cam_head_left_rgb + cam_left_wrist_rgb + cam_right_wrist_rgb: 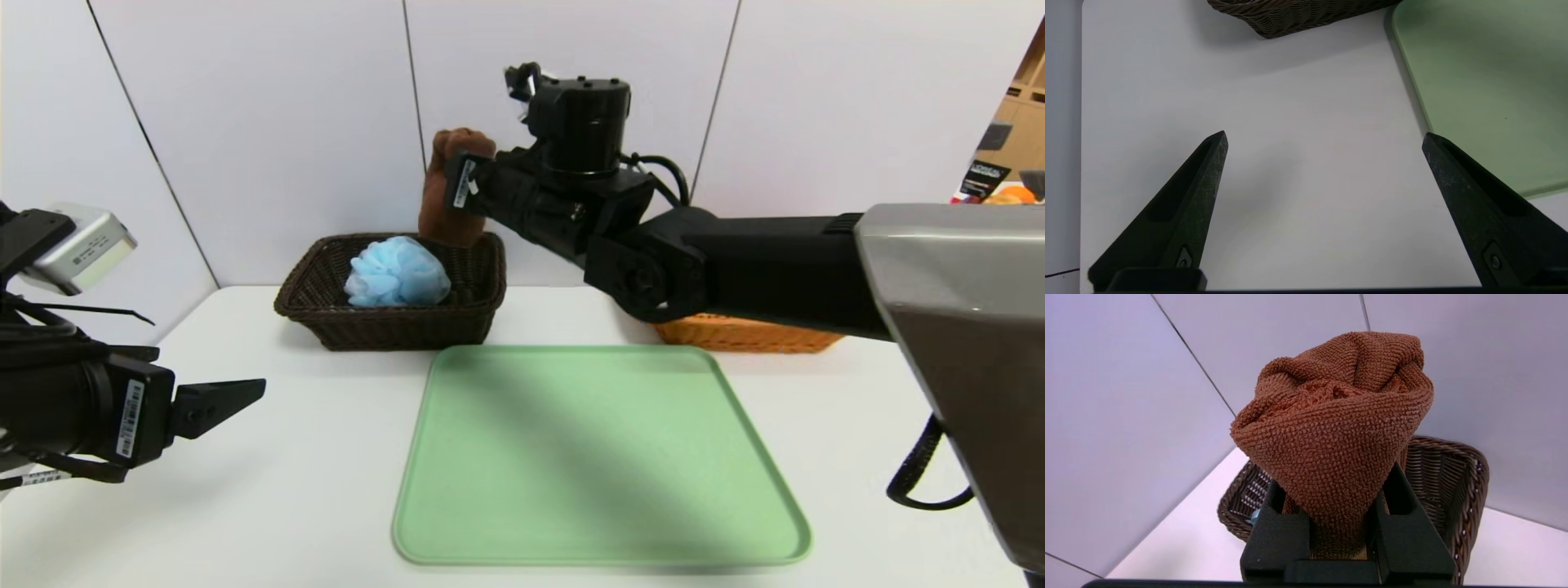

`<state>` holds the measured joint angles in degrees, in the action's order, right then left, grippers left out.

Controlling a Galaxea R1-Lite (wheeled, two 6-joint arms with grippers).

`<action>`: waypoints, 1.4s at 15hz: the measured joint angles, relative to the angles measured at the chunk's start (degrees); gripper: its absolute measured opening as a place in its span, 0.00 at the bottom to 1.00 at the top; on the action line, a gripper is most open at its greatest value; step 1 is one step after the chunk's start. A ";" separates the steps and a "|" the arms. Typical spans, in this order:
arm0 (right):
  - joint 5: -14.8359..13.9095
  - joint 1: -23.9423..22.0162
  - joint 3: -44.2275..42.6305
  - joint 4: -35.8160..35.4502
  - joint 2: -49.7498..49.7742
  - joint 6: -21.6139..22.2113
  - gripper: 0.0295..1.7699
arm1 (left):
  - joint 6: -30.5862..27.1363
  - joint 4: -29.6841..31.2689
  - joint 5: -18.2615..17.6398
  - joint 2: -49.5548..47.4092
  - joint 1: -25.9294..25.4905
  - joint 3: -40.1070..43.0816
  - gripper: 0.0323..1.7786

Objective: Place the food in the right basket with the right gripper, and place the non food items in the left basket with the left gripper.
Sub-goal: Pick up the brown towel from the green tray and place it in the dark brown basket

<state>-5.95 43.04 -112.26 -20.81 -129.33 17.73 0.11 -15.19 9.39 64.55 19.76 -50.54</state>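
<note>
Right now my right gripper (1337,522) pinches a brown cloth (1335,428) above the dark basket (392,314); my left gripper (1323,139) idles, spread wide

Black arms (735,269) with grey casing, black cables, white barcode stickers, and pointed black fingers (1184,204).

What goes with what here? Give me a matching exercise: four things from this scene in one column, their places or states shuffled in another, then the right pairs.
Things:
1. brown cloth
2. blue bath puff
3. green tray
4. left gripper

Places or states:
A. lies in the dark basket
B. open, holding nothing, above the white table
C. clamped in the right gripper, above the dark basket
D. flat on the table, nothing on it

Pairs: 1-C, 2-A, 3-D, 4-B
</note>
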 joint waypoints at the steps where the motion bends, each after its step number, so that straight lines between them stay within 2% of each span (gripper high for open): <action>1: 0.22 -0.16 -0.02 -0.35 -1.01 -0.12 0.20 | -0.01 0.00 0.21 0.15 0.00 -0.06 0.95; 6: 0.74 -2.19 -0.33 -4.27 -5.78 -0.21 0.20 | -0.06 0.00 0.32 0.55 0.57 0.05 0.95; 12: 1.32 -2.50 -0.41 -9.59 -9.36 -0.26 0.20 | -0.04 -0.02 0.20 0.57 1.01 0.71 0.95; 15: 3.08 -2.28 -0.41 -9.70 -10.19 -0.26 0.20 | -0.06 0.00 0.20 0.57 1.45 0.77 0.95; 21: 2.82 -2.12 -0.41 -9.69 -10.95 -0.20 0.20 | -0.06 -0.07 0.20 0.66 1.66 0.73 0.95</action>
<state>-3.13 40.92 -112.68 -30.50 -140.28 17.53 0.05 -15.26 9.58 65.21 21.42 -49.81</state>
